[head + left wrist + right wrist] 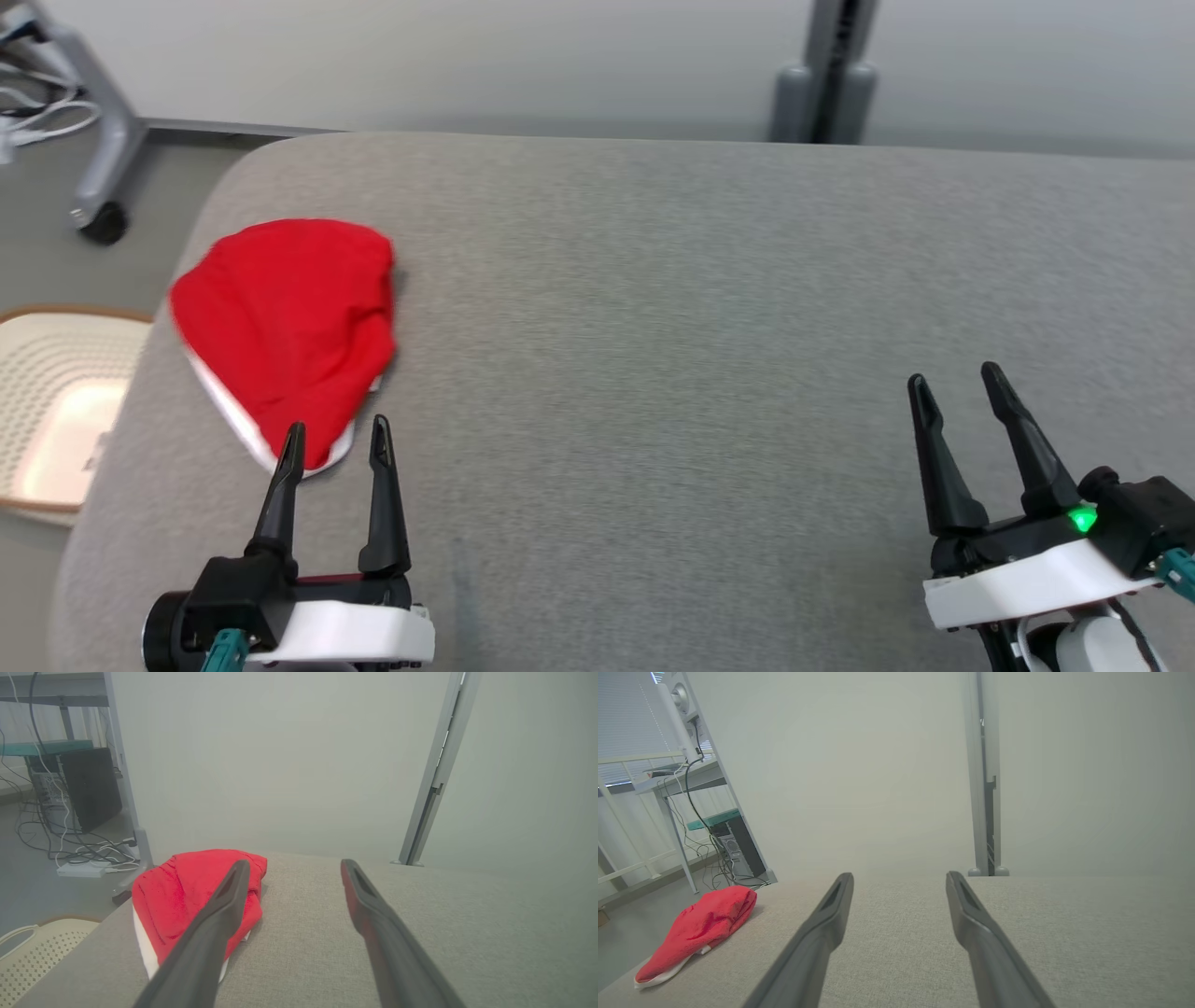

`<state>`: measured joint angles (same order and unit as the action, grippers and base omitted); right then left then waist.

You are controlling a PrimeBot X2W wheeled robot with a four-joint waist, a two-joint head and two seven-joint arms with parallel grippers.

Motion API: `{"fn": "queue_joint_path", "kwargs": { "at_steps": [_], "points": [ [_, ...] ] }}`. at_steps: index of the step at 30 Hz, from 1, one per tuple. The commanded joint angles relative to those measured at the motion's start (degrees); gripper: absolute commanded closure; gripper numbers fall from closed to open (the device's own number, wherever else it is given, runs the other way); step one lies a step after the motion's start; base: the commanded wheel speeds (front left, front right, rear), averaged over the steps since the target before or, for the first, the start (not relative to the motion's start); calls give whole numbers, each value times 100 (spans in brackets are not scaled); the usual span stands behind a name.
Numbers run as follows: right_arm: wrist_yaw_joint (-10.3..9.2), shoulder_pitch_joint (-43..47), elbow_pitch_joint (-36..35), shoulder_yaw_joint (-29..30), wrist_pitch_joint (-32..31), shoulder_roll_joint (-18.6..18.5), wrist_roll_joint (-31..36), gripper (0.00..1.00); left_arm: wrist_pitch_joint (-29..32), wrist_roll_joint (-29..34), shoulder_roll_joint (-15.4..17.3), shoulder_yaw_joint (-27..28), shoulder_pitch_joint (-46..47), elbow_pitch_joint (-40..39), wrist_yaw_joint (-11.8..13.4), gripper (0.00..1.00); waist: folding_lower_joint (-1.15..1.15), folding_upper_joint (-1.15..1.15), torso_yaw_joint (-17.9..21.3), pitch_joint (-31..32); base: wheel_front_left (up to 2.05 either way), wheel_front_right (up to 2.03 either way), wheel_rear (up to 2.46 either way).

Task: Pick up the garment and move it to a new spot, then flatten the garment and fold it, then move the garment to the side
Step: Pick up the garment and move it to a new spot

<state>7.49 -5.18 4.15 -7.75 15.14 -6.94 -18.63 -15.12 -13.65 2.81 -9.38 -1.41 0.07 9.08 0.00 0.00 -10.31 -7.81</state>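
A red fabric garment with a white trimmed edge (289,327) lies bunched in a rounded, folded heap on the grey woven cushioned surface (653,327), close to that surface's left edge and rounded far corner. The white trim runs along the garment's near-left side.

The left gripper (338,431) sits at the lower left with its 2 dark fingers spread apart and nothing between them. In the head view, its tips are at the garment's near edge, and 1 tip overlaps the white trim. It does not touch the cloth. In the left wrist view, 1 finger crosses in front of the garment (187,891).

The right gripper (954,376) hovers at the lower right, fingers likewise parted and empty, well apart from the garment, which shows far off to the left in its wrist view (705,924).

A cream perforated basket with a brown rim (56,373) stands on the floor beside the surface's left edge. A grey upright post (826,75) rises behind the far edge.
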Motion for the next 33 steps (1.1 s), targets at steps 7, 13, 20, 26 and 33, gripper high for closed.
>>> {"fn": "queue_joint_path", "kwargs": {
  "at_steps": [7,13,20,26,33],
  "points": [
    [0,121,32,-135,-1,-13,-36,0,3,26,20,137,-221,-108,-37,0,0,0,-1053,307,0,0,0],
    [0,220,28,-223,-2,-4,13,0,3,-21,18,198,-374,-222,38,0,0,0,-1518,405,0,0,0],
    [0,316,59,-323,-2,24,48,0,3,-22,20,241,-517,-206,-7,0,0,0,-1799,553,0,0,0],
    [0,299,73,-399,-2,29,43,0,3,-21,20,251,-524,-209,-2,0,0,0,-1818,570,0,0,0],
    [0,330,68,-430,-2,18,24,0,3,-18,20,259,-530,-207,-21,0,0,0,-1786,575,0,0,0]
  ]
}}
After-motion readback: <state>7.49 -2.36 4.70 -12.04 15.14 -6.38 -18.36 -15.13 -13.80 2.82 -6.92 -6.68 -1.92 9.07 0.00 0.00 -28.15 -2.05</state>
